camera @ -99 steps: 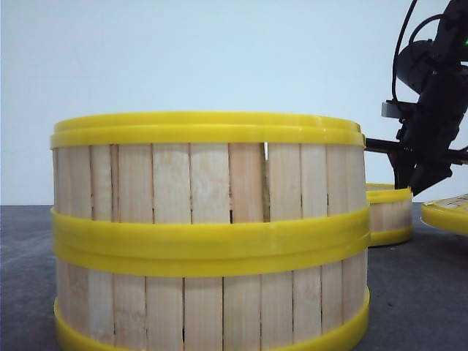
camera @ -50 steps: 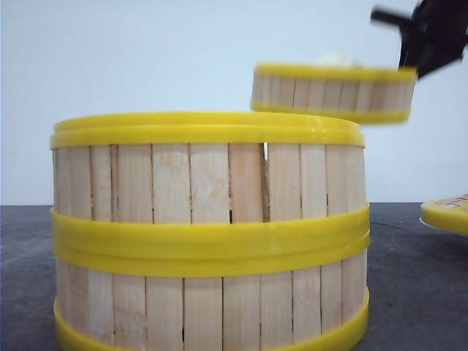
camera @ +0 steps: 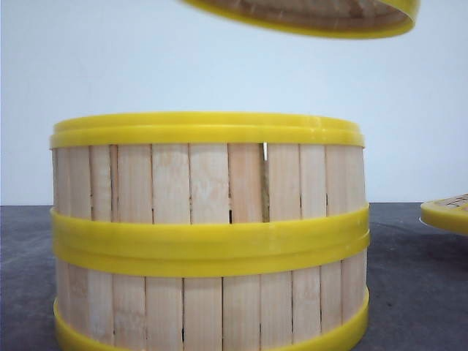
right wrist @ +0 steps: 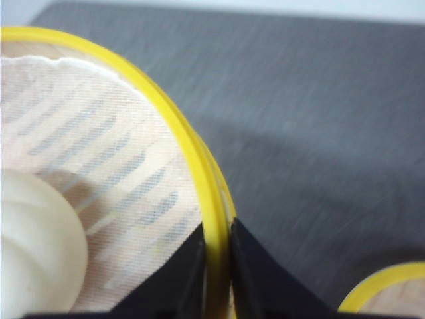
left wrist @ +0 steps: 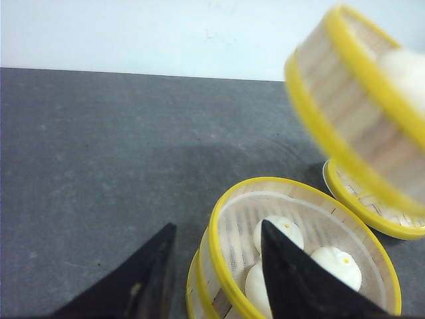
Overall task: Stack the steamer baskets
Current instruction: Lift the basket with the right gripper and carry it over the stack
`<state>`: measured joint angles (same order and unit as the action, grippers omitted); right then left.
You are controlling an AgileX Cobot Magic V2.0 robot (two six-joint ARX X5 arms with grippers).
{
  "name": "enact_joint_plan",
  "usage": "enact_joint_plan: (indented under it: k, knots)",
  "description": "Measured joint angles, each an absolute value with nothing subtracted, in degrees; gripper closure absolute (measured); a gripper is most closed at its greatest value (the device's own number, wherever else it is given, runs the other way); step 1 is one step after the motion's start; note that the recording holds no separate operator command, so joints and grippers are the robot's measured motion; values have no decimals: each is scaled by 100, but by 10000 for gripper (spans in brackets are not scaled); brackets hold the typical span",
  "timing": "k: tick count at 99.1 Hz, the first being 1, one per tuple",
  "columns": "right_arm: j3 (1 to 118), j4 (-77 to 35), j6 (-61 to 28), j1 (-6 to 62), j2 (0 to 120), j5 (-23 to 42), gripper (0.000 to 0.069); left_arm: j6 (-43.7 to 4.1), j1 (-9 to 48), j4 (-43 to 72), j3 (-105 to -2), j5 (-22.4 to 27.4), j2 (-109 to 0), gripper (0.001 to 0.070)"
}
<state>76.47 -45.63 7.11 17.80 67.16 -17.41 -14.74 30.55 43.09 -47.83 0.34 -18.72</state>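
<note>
**Step in hand — lowering the third basket.** Judged from the layout: the carried basket [camera: 307, 16] hangs in the air above the two-basket stack [camera: 208, 230], offset toward its right side. To seat it well, centre it over the stack's top rim [camera: 208, 128] before lowering, level it (it looks tilted in the left wrist view), and release only once the yellow rims meet all round. A tilted descent could press on the buns [left wrist: 282, 232] lying in the upper stacked basket.

**Stack, near edge of the table [camera: 417, 292].** Two baskets, one seated on the other. Pale vertical wooden slats, thick yellow plastic rims; the meeting rims form a double band at mid-height. Cloth liner and white buns inside the upper one.

**Left gripper [left wrist: 212, 266].** Jaws parted, holding nothing, hovering near the stack's rim.

**Right gripper [right wrist: 216, 256].** Jaws pinched shut on the yellow rim of the carried basket, one finger inside, one outside. Cloth liner and a white bun [right wrist: 33, 246] inside.

**Lid [camera: 446, 213].** Flat, yellow-rimmed, lying on the table toward its right edge, apart from the stack.
</note>
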Motion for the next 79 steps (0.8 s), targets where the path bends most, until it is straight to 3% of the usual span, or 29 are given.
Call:
enact_joint_plan:
  k: [41, 79]
  knots:
    - [7644, -4709, 362, 2891, 7238, -1459, 657, -1463, 3055, 4309, -4783, 34, -1872, 481]
    - [7644, -4698, 281, 3336, 7918, -1280, 657, -1461, 3055, 4359, -4783, 34, -1872, 481]
